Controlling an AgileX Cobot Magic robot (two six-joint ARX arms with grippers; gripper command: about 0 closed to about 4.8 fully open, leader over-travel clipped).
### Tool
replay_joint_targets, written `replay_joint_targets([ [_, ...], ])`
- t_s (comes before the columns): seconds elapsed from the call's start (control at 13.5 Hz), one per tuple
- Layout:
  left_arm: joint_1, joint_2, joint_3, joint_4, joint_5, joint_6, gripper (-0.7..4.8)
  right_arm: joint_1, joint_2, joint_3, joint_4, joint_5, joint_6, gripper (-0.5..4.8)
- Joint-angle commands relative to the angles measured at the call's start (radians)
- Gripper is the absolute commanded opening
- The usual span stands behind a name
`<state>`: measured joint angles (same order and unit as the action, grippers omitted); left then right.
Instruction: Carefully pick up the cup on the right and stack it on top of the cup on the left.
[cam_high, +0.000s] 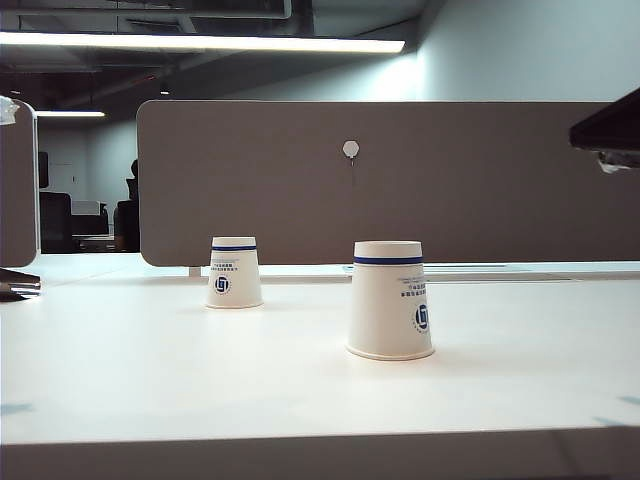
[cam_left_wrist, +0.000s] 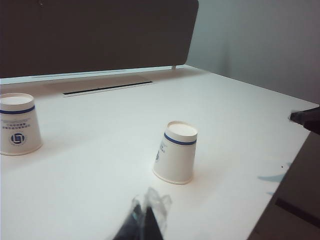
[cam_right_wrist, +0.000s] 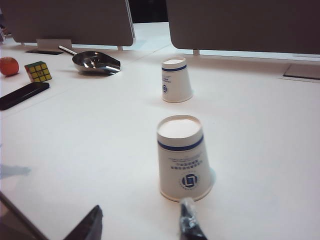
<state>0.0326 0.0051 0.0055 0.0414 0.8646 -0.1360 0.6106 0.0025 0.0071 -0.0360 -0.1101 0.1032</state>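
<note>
Two white paper cups with blue bands stand upside down on the white table. The cup on the right is nearer the front. The cup on the left stands farther back. In the right wrist view my right gripper is open, with nothing between its fingers. The right cup stands just ahead of one fingertip, and the left cup lies beyond it. My left gripper is shut and empty, well short of the right cup and the left cup.
A metal scoop, a puzzle cube, a red-orange fruit and a black phone lie to the left of the left cup. A grey divider runs along the back. The table's edge shows near my left gripper.
</note>
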Motion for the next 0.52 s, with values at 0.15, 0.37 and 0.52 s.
replay_joint_targets([
  [0.15,-0.018,0.000,0.002,0.028,0.019,-0.032,-0.06,0.109,0.403,0.023,0.412,0.134,-0.105,2.35],
  [0.37,-0.018,0.000,0.002,0.065,0.019,-0.033,-0.06,0.106,1.209,0.336,0.751,0.108,-0.142,3.33],
  [0.52,-0.018,0.000,0.002,0.065,0.019,-0.033,-0.06,0.105,1.240,0.354,0.752,0.108,-0.142,3.33],
])
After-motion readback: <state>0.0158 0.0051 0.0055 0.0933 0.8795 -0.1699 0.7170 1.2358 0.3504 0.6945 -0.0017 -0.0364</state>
